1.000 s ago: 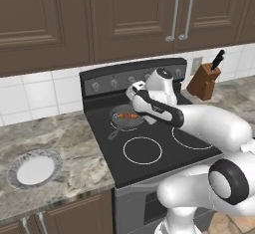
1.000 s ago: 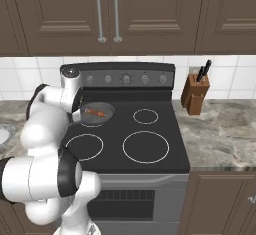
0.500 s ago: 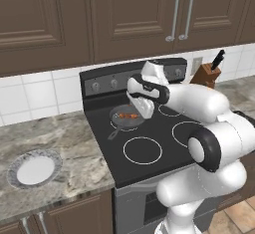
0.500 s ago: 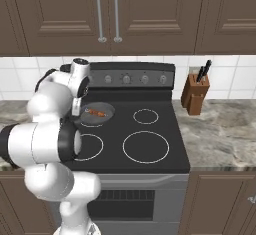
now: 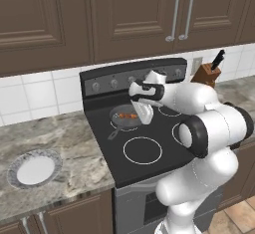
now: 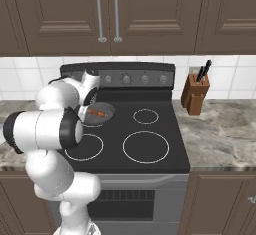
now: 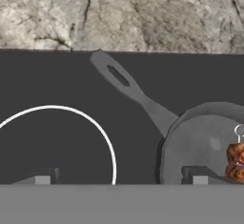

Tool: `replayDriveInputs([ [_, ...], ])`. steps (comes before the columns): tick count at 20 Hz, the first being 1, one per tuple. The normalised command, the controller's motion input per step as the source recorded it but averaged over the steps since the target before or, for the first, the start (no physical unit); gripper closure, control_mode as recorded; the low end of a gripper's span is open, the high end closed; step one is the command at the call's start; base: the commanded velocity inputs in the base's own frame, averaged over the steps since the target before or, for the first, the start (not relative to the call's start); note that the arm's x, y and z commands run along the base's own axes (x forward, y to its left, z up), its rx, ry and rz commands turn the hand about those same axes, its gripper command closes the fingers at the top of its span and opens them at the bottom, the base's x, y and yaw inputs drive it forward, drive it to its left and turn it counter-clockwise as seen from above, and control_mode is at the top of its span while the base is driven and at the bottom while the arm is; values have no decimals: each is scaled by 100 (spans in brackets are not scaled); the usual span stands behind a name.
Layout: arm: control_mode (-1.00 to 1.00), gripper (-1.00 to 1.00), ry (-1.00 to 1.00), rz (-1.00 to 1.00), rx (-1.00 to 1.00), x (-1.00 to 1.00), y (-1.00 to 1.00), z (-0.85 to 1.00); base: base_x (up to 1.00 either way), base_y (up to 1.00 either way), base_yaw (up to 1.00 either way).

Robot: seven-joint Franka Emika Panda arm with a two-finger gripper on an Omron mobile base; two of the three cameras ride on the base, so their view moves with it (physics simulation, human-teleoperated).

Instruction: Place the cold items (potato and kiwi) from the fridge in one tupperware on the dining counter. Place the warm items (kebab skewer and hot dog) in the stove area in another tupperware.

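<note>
A grey frying pan (image 5: 118, 120) sits on the stove's back left burner with the kebab skewer (image 5: 129, 115) lying in it. My gripper (image 5: 146, 116) hangs open just above the pan's right side, fingers pointing down. In the hand view the gripper (image 7: 119, 180) is open with nothing between its fingers. There the pan (image 7: 200, 139) lies at the lower right, its handle (image 7: 125, 84) runs up to the left, and the skewer (image 7: 236, 160) shows at the right edge. From the right base view the skewer (image 6: 96, 112) rests in the pan (image 6: 103, 119) beside my forearm. Hot dog, potato, kiwi and tupperware are out of view.
The black stove top (image 5: 149, 148) has several white-ringed burners. A white plate (image 5: 35, 169) lies on the stone counter (image 5: 74, 148) to the left. A knife block (image 6: 195, 94) stands on the counter right of the stove. Dark cabinets hang above.
The hand was already low beside the pan, pointing down, and has moved only a little. The elbow has swung round. The jaws stayed open.
</note>
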Motion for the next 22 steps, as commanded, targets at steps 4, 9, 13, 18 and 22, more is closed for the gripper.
replayDriveInputs([
  [4, -100, -100, 0, -4, 10, 32, -7, -12, 0, 0, 0],
  [9, -100, -100, 0, -1, 5, 51, -1, -16, 0, 0, 0],
  [13, -100, -100, 0, 0, 3, 52, 0, -15, 0, 0, 0],
  [18, -100, -100, 0, 0, 2, 57, 0, -12, 0, 0, 0],
  [22, -100, -100, 1, 0, 0, 50, 0, -37, 0, 0, 0],
])
